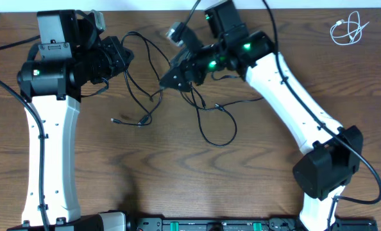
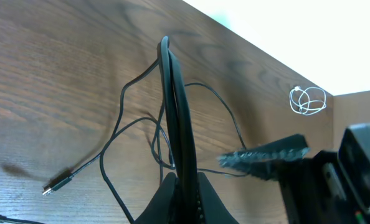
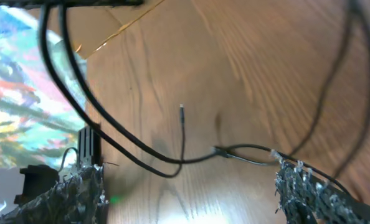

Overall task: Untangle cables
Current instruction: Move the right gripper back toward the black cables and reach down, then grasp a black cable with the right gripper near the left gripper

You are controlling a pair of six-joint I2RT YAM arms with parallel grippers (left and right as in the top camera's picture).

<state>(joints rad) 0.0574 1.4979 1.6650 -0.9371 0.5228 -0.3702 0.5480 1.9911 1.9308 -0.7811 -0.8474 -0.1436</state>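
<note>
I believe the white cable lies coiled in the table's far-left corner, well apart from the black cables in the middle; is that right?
Not quite. The overhead view shows the white cable coiled in the far-right corner of the table, not the far-left. It does lie well apart from the black cables in the middle.

Robotics lab: two white robot arms at a wooden table.
</note>
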